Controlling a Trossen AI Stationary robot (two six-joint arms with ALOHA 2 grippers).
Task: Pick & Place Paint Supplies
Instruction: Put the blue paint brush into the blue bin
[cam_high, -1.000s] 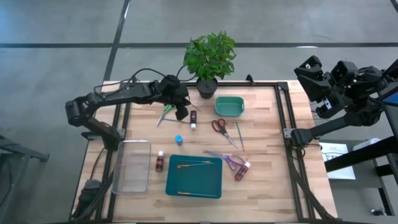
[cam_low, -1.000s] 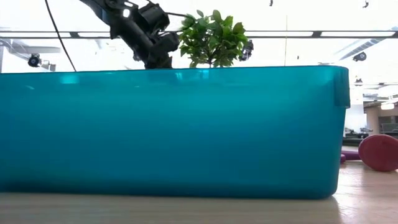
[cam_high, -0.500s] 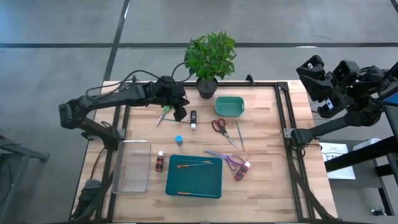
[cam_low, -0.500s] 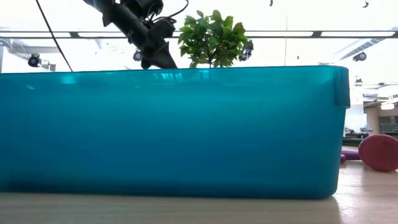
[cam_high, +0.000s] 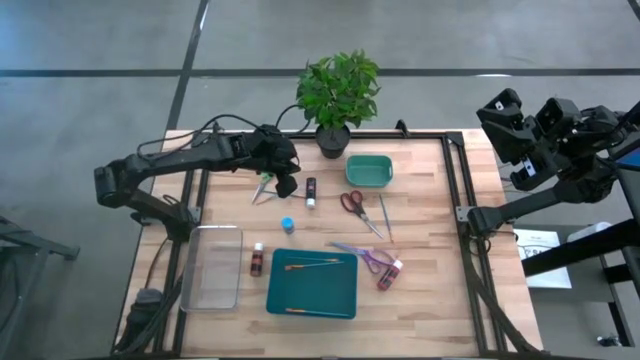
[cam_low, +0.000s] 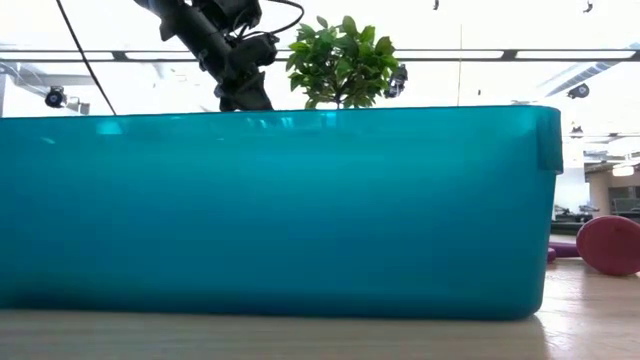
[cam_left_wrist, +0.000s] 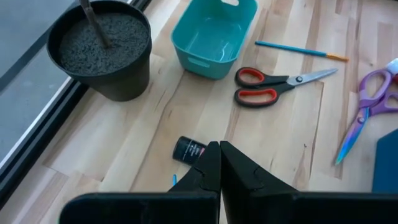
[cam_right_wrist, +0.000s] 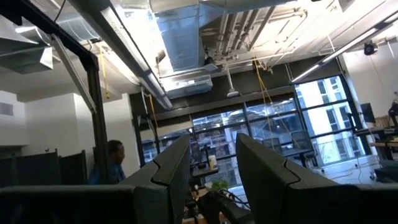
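Observation:
My left gripper (cam_high: 287, 184) (cam_left_wrist: 219, 149) hangs shut over the far left of the table with nothing between its fingers. A black paint bottle with a white cap (cam_high: 311, 191) (cam_left_wrist: 188, 150) lies on its side on the wood just beside the fingertips. A blue bottle (cam_high: 287, 225), a dark red bottle (cam_high: 257, 261) and a pinkish bottle (cam_high: 390, 272) rest on the table. Two orange brushes (cam_high: 310, 264) lie in the teal tray (cam_high: 340, 295). My right gripper (cam_right_wrist: 211, 168) is raised beyond the table's right edge, open and pointing upward.
A potted plant (cam_high: 335, 95) stands at the far edge, and a small teal bin (cam_high: 369, 170) stands to its right. Red scissors (cam_high: 352, 203), a thin brush (cam_high: 385, 217), purple scissors (cam_high: 370, 258), a green-handled tool (cam_high: 263, 185) and a clear tray (cam_high: 212, 265) lie about. The teal tray's wall (cam_low: 280, 210) fills the low view.
My left gripper has drifted a little toward the table's left edge and risen slightly, staying shut. The black bottle has kept its place on the wood.

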